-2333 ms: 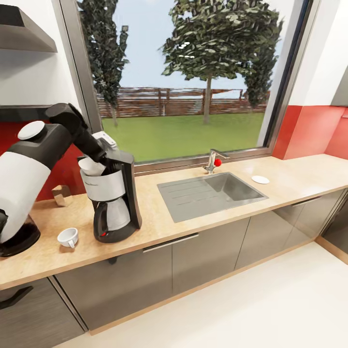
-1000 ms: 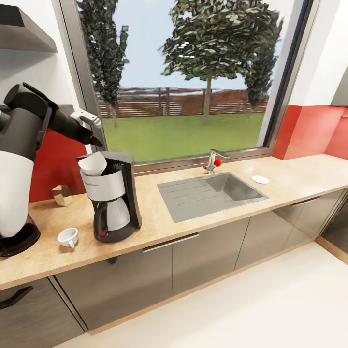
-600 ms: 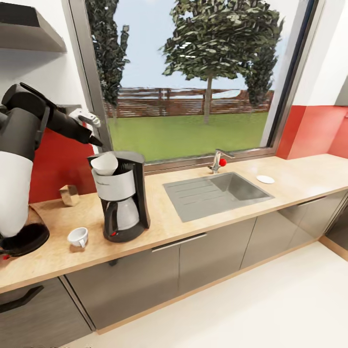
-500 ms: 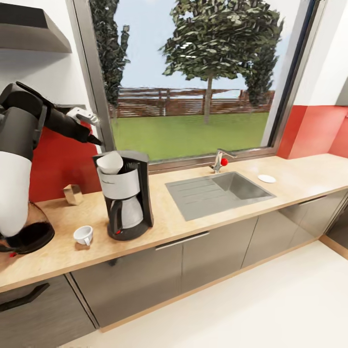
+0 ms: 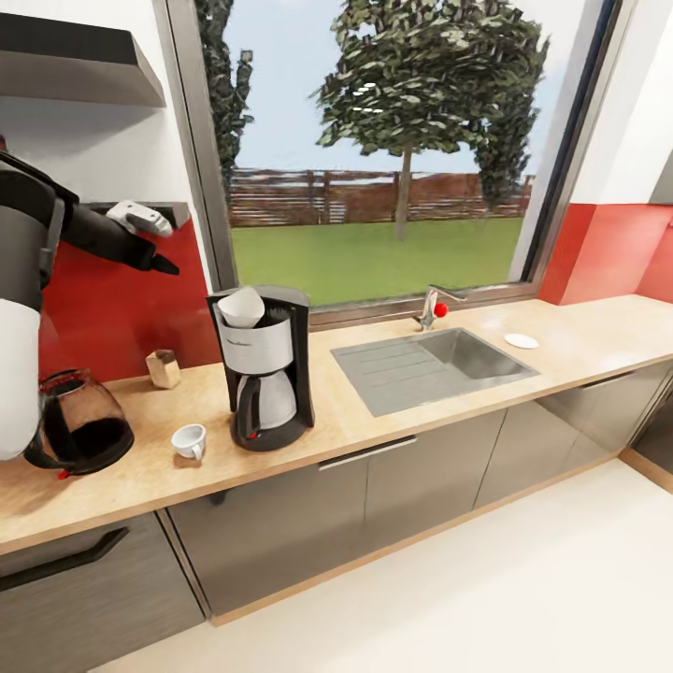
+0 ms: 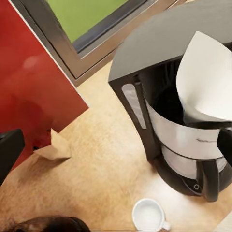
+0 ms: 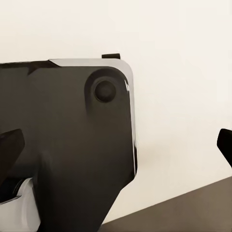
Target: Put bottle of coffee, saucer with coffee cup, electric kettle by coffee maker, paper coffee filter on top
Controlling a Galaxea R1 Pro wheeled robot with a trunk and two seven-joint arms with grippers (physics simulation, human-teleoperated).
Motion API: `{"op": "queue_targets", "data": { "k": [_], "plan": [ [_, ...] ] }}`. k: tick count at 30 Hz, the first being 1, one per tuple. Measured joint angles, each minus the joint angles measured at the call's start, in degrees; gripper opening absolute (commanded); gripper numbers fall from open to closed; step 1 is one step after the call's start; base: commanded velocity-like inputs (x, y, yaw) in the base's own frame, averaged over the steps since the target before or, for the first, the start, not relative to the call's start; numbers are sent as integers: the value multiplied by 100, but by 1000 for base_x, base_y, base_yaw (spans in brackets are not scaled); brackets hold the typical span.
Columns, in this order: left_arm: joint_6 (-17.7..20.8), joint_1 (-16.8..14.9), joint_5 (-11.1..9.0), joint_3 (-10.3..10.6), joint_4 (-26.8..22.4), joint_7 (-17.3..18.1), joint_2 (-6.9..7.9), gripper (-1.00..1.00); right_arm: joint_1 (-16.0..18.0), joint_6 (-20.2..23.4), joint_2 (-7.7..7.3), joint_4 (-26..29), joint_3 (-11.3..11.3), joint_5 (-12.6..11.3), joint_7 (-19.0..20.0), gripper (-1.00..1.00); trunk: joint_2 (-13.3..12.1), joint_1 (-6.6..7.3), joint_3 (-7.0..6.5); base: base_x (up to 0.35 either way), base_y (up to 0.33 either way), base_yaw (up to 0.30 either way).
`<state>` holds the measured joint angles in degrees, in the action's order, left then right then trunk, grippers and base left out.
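Observation:
The black coffee maker [image 5: 268,366] stands on the light-wood kitchen countertop [image 5: 374,425], with the white paper coffee filter [image 5: 241,307] resting in its open top. Beside it on the worktop sit the small white coffee cup [image 5: 190,440] and, further left, the glass electric kettle [image 5: 77,433]. The saucer [image 5: 522,340] lies far right, past the sink. My left gripper [image 5: 161,262] hangs open up by the red wall, above and left of the machine; its wrist view looks down on the coffee maker [image 6: 169,121], filter [image 6: 205,79] and cup [image 6: 150,215]. The right gripper [image 7: 117,144] is open. The bottle of coffee is out of view.
A steel sink [image 5: 439,365] with a faucet [image 5: 432,307] is set into the worktop below the big window. A small tan block [image 5: 164,368] stands against the red wall panel. Dark grey shelves [image 5: 79,65] hang at upper left. Grey cabinet fronts run below.
My left gripper let go of the filter on the coffee maker and rose up and left toward the red wall. The camera swung left, so everything has shifted right in the picture.

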<state>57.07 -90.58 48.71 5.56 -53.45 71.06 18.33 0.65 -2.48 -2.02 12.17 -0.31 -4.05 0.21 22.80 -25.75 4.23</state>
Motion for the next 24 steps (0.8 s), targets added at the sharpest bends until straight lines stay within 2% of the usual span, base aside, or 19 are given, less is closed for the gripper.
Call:
{"op": "queue_targets", "data": {
  "k": [4, 6, 8, 9, 10, 11, 13, 15, 19, 20, 22, 24],
  "plan": [
    [-23, 31, -24, -310, -1, 6, 291, 100, 0, -2, 0, 0, -1, 2, -4, 100, 0, 0, 0, -2, 2, 0],
    [-121, 110, -27, -506, -2, 12, 456, 100, 0, -3, 0, -1, -2, 1, -5, 100, 0, 0, 0, -1, 1, 0],
    [-382, 273, -45, -769, -4, 14, 622, 100, 0, -3, 0, -2, -3, 1, -5, 100, 0, 0, 1, 0, 0, 18],
    [-663, 444, -49, -1036, -8, 16, 688, 100, 0, -3, 0, -1, -3, 2, -5, 100, -1, 0, 1, 0, 0, 103],
    [-918, 643, -53, -1389, -9, 20, 731, 100, 0, -9, 0, -1, -3, 1, -5, 100, -1, 0, 1, 0, 0, 159],
    [-1057, 801, -56, -1656, -18, 24, 753, 100, 0, -43, 0, -2, -3, 2, -5, 100, -1, 0, 1, 0, 0, 201],
    [-1274, 1091, -57, -2024, -72, 29, 770, 100, 0, -132, 0, -6, -1, 3, -5, 100, -1, 0, 1, 0, 0, 237],
    [-1504, 1478, -63, -2237, -253, 64, 775, 100, 0, -192, 0, -9, -3, 6, -5, 100, -1, 0, 1, 0, 0, 266],
    [-1598, 1849, -205, -2334, -520, 91, 772, 100, 1, -210, 0, -9, -4, 7, -5, 100, -1, 0, 0, 0, 0, 273],
    [-1610, 1955, -306, -2386, -556, 92, 772, 100, 1, -212, 0, -9, -4, 8, -7, 100, -1, 0, 1, 0, 0, 276],
    [-1636, 2271, -643, -2550, -635, 93, 773, 100, 1, -214, 0, -10, -4, 8, -10, 100, -1, 0, 1, 0, 0, 276],
    [-1652, 2613, -948, -2623, -826, 93, 768, 100, 1, -214, 0, -10, -1, 8, -12, 100, -1, 0, 1, 0, 0, 276]
  ]
}}
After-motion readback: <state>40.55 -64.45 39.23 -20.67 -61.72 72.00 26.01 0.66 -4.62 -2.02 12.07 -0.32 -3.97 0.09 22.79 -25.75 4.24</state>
